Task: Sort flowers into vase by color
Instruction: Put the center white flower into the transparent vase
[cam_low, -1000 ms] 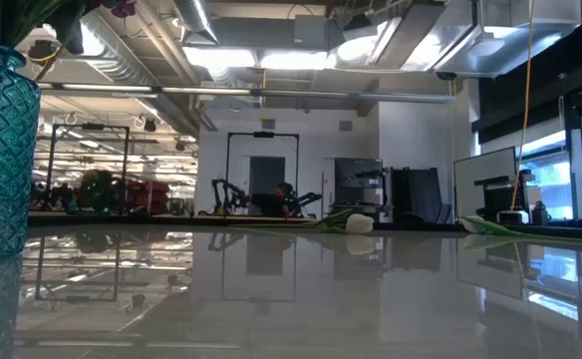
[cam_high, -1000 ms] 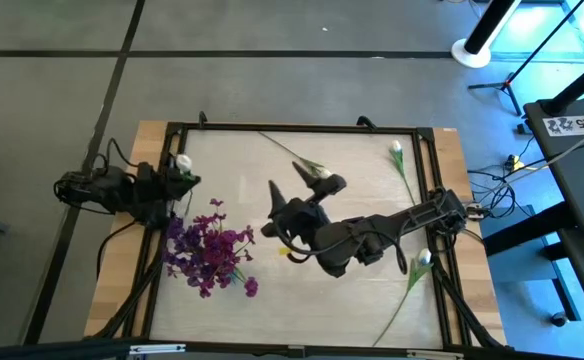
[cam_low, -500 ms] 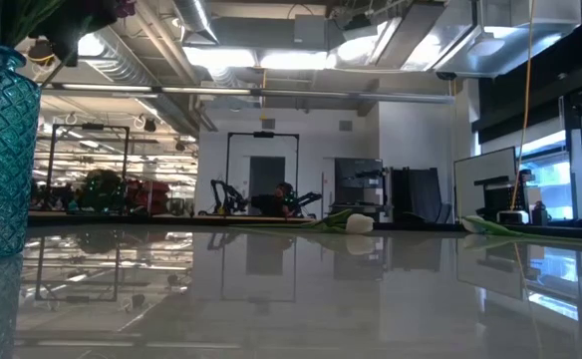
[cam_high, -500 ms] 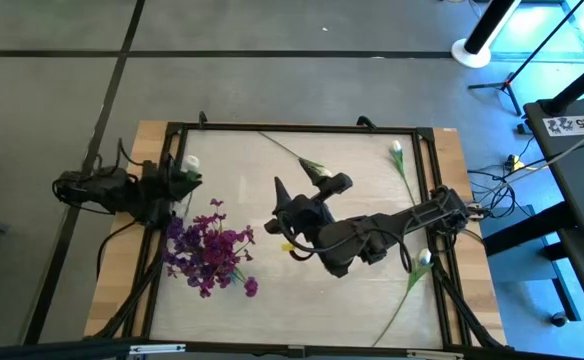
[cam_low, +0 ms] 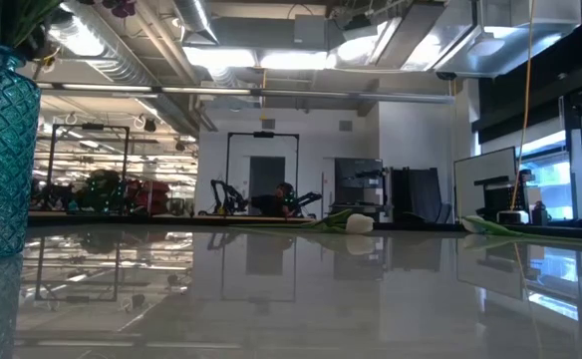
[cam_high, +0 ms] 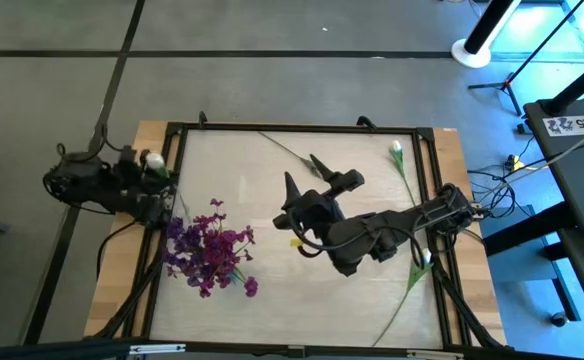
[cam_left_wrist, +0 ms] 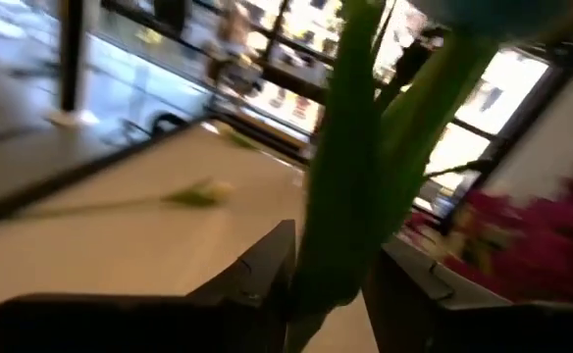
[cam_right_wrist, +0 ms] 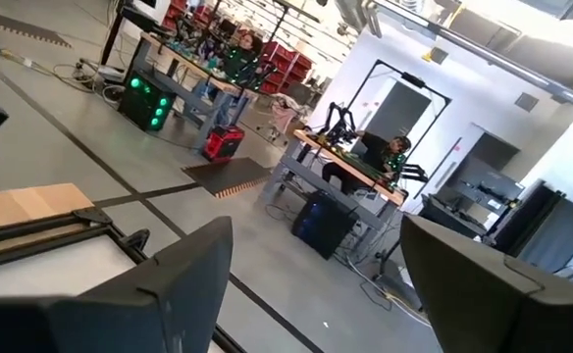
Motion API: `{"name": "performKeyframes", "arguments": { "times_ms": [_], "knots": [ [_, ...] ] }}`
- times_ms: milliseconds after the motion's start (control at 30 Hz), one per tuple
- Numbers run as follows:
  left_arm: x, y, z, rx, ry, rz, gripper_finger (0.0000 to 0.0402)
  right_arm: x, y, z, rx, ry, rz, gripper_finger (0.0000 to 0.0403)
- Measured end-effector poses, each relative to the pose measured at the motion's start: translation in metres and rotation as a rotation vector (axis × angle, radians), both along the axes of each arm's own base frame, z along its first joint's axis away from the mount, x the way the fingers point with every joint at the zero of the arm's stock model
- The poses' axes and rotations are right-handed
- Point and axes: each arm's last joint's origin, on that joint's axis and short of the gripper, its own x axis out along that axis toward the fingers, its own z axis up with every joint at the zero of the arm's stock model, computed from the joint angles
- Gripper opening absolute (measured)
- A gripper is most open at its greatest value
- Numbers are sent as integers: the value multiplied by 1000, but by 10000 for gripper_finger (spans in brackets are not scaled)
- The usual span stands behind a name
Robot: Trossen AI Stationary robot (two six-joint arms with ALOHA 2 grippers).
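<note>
High view: left gripper [cam_high: 155, 165] sits at the tabletop's [cam_high: 272, 300] left edge, beside a white bud [cam_high: 154, 159]. In the left wrist view a thick green stem [cam_left_wrist: 340, 167] runs up between the two dark fingers [cam_left_wrist: 257, 279]; whether the jaws pinch it or stand just clear of it I cannot tell.

Purple-magenta flowers [cam_high: 207, 250] are bunched at the left of the tabletop, just beside the left arm. Low view shows a teal cut-glass vase [cam_low: 0, 150] at that side with purple bloom [cam_low: 122, 8] at its mouth.

Right gripper [cam_high: 317, 180] hovers over mid-tabletop, jaws spread wide, nothing between them; right wrist view looks through the gap to the room.

White tulip stems: one [cam_high: 290, 152] near the far edge just beyond the right gripper, one [cam_high: 399, 160] toward the far right, one [cam_high: 412, 275] at the right side near the right arm.
</note>
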Motion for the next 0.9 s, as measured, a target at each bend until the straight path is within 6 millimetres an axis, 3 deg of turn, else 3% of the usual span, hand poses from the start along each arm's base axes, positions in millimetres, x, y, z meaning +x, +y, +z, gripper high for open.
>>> {"name": "performKeyframes", "arguments": {
  "times_ms": [300, 667, 900],
  "knots": [
    [-8, -7, -1, -133, 116, -271, 106, 4, -14, 1, 50, -96, 46, 292],
    [-4, -7, 8, -60, 289, -243, 111, 20, -48, -32, 272, -178, 183, 297],
    [10, -12, 5, -55, 484, -275, 158, 20, -69, -56, 545, -100, 270, 331]
  ]
}}
